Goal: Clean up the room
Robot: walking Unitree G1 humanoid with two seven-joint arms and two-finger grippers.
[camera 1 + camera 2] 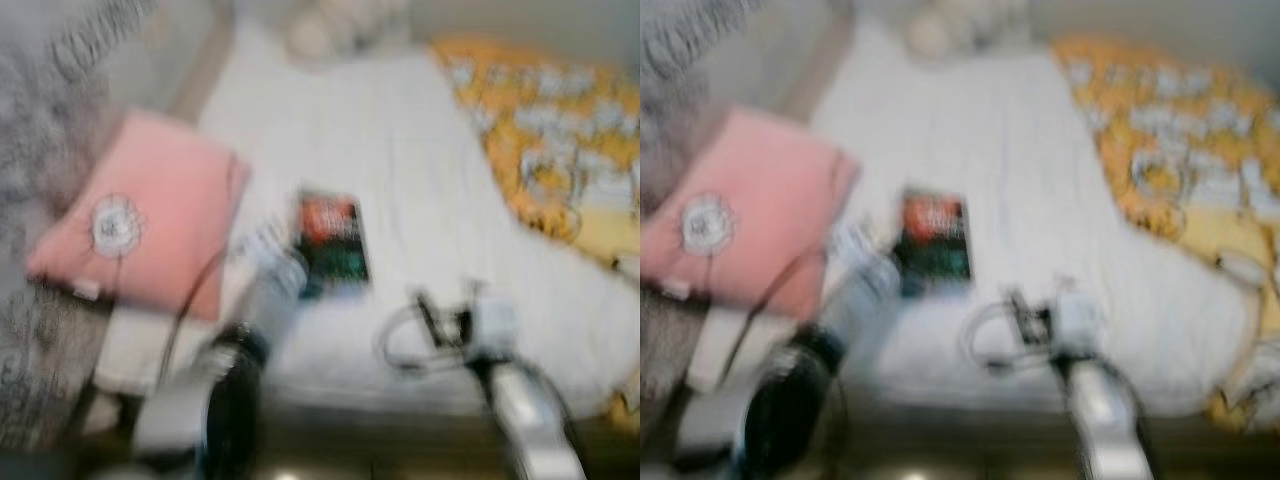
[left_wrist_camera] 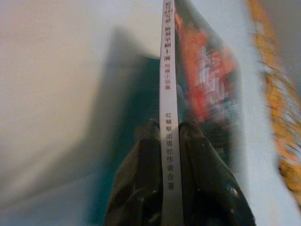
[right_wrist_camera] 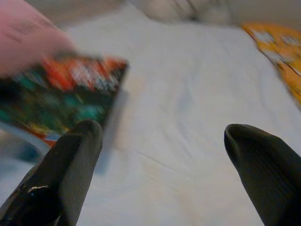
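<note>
Left gripper (image 2: 170,136) pinches book (image 1: 330,240) by its spine over white bed (image 1: 420,180); right gripper (image 3: 162,141) fingers spread.

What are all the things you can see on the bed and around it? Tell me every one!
book: one, dark cover with red and green, near the middle of the bed, its spine pinched by the left hand.
pillow: one, pink with a pale round picture, at the bed's left edge.
sheet: one, white, covering the bed.
blanket: one, orange-yellow with white pattern, along the bed's right side.
pale rounded shapes: at the far end of the bed, too blurred to name.
left hand: one, black fingers shut on the book's white spine.
right hand: one, black fingers apart, above the sheet beside the book.
</note>
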